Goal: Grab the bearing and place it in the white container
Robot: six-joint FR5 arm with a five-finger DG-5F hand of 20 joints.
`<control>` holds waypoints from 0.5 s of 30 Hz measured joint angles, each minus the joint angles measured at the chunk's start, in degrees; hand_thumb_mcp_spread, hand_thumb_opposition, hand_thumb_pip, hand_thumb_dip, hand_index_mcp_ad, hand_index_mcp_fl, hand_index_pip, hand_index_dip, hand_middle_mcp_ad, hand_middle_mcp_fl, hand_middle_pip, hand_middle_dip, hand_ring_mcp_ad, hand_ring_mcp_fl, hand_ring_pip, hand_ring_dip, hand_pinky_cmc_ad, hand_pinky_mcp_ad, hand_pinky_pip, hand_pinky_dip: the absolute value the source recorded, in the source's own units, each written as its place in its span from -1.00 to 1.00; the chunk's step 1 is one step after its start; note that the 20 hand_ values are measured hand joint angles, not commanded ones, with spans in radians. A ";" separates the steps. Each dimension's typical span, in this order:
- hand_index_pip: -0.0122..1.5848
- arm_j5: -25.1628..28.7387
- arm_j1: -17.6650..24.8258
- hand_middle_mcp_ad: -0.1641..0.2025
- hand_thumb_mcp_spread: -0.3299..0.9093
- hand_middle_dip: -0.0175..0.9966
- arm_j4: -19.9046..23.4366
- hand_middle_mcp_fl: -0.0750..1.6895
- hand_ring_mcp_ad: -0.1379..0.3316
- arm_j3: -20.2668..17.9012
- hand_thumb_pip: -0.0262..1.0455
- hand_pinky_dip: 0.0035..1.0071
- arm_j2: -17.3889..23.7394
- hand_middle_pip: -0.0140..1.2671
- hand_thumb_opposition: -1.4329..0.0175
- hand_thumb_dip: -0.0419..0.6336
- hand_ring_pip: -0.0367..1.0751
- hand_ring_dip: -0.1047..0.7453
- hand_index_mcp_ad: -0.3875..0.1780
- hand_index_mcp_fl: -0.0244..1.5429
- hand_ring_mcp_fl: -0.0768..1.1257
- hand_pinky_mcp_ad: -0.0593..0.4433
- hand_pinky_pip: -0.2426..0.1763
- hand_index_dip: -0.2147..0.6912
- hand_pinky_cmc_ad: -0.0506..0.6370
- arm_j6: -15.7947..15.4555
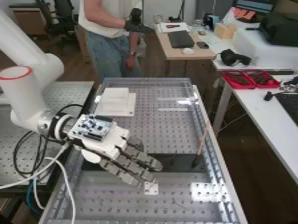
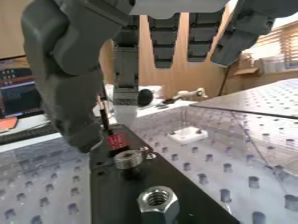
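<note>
The hand is over the bench beside the dark bar, palm down, its fingers stretched out. In the wrist view the hand has its thumb hanging near the bearing, apart from it, with the straight fingers beyond. The metal bearing rests on the black bar; nothing is gripped. A white container lies on the bench beyond the hand, near the far left corner.
A large hex nut stands on the same bar. A slim wooden-handled tool leans at the bench's right side. A small white block lies past the fingertips. Clear raised walls edge the bench.
</note>
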 joint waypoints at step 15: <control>0.63 6.76 2.53 0.38 0.33 -0.59 1.15 -0.89 0.28 -0.19 -0.06 -0.67 -1.66 -0.75 -0.14 -0.08 -0.77 -0.69 0.10 -0.64 -0.86 -0.11 -0.27 0.28 0.07 1.81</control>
